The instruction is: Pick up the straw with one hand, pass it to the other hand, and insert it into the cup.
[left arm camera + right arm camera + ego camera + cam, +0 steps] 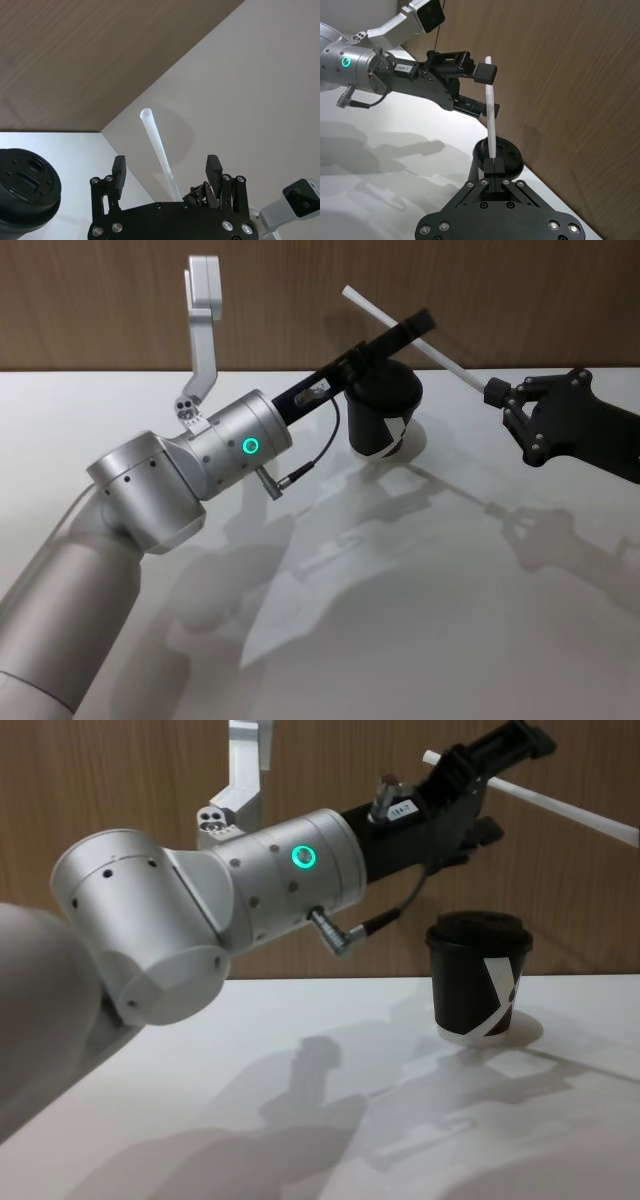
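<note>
**Over the small black paper cup with its domed lid: thin straight white straw at both grippers**

From the head view, you see the straw slanting through the air above the cup, its lower end out to the cup's right. Your black two-finger right gripper, right of the cup, is clenched on that lower end. Your black left gripper, on its silver arm, sits directly above the cup with a finger on either side of the straw. The cup stands upright on the white table.

From the left wrist view, the left fingers stand spread. The straw runs between them with a gap on each side, so that gripper is released. The cup's lid lies near the gripper.

From the right wrist view, the right gripper pinches the straw, with the cup just beyond. The left gripper brackets the straw higher above the cup.

From the chest view, the straw hangs well above the cup, apart from its lid, and the left gripper is up there with it.
</note>
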